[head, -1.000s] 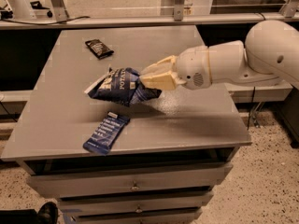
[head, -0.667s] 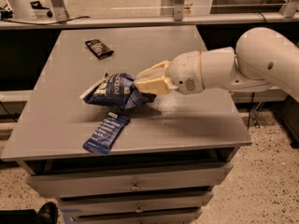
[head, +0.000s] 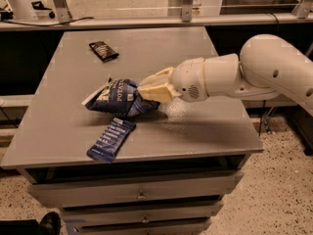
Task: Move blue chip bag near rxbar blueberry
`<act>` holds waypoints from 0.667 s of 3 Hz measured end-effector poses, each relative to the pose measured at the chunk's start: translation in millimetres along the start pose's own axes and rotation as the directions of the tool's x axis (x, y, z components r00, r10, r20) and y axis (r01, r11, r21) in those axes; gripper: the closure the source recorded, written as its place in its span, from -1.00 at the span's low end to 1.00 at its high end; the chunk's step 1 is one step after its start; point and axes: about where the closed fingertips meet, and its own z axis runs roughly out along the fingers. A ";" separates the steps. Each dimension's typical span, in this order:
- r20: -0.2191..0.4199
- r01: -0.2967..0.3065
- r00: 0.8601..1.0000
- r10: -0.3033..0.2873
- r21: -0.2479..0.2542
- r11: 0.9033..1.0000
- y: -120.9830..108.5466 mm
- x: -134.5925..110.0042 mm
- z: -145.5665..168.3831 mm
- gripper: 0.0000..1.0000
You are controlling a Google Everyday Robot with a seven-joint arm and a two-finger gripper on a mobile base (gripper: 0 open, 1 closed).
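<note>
Middle of the table (head: 205, 126): the gripper (head: 152, 90) reaches in from the right, and its fingers are opening at the right end of the chip bag (head: 116, 98).
Chip bag: puffy and dark blue, it sits crumpled just left of the gripper. I cannot tell whether its underside rests on the table or hangs just above it.
Blue bar (head: 111, 139): it lies flat just on the near side of the bag, close to the table's near edge. The two look almost touching.
Progress: judging by this layout, the bag is already near the bar, so finishing letting go seems to be what is left.
Risk, slip: the hold is on thin foil at one end, so a quick move could swing the bag or pull it free.
Risk, shove: pushing the bag nearer could knock the bar off the near edge.
Risk, release: the foil might cling to a finger and drag the bag away.
Open room: there is bare table to the right under the arm (head: 234, 75) and on the far side. A black wrapper (head: 103, 51) lies well apart at far left.
</note>
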 end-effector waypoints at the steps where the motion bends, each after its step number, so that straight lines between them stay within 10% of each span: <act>1: -0.005 -0.008 1.000 0.008 0.004 1.000 0.2 3.0 -0.7 -0.30; 2: -0.005 -0.009 1.000 0.009 0.008 1.000 -0.3 1.9 -4.3 -0.76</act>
